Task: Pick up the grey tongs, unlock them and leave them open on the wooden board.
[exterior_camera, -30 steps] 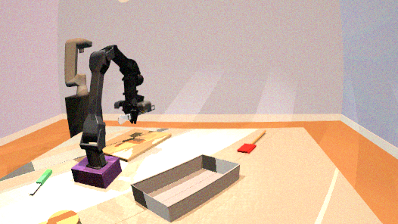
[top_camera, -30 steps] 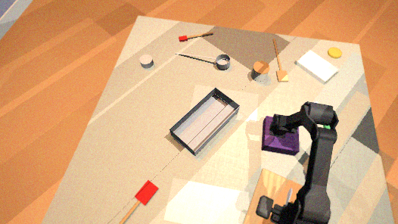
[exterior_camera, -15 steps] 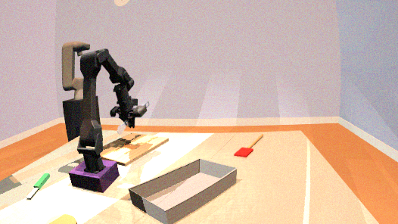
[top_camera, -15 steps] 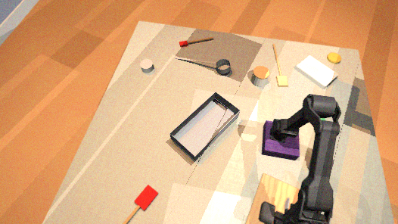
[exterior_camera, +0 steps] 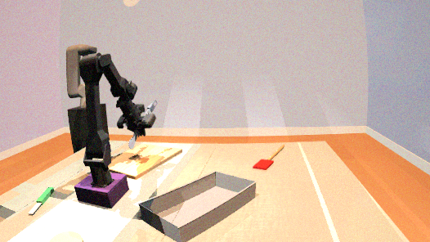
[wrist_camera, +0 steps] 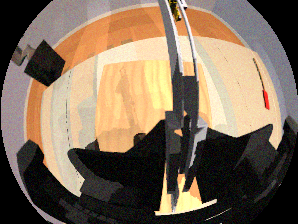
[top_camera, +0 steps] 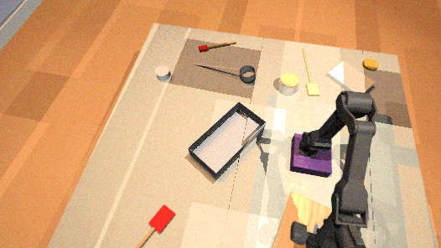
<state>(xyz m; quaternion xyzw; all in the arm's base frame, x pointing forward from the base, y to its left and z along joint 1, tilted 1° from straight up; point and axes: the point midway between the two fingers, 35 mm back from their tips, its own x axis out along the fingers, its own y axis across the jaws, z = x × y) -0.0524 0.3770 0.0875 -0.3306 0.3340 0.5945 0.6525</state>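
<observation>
My gripper (exterior_camera: 141, 127) (wrist_camera: 172, 123) is shut on the grey tongs (exterior_camera: 132, 141) (wrist_camera: 172, 42) and holds them in the air above the wooden board (top_camera: 308, 205) (exterior_camera: 159, 157) (wrist_camera: 150, 90). The tongs slant in the exterior view, one end high to the right of the fingers, the other low to their left. Their two arms run close together in the wrist view. I cannot tell whether the lock is engaged. The roasting tin (top_camera: 222, 142) (exterior_camera: 221, 209) stands empty on the table. In the top view the arm hides much of the tongs and board.
The purple base (top_camera: 312, 165) (exterior_camera: 106, 192) stands beside tin and board. A red spatula (top_camera: 162, 219) (exterior_camera: 263, 164) (wrist_camera: 266, 100) lies beyond the tin. A green-handled knife (exterior_camera: 45, 196) lies beside the base. A yellow-topped jar (top_camera: 289, 81) and a round dark pan (top_camera: 247, 74) are farther off.
</observation>
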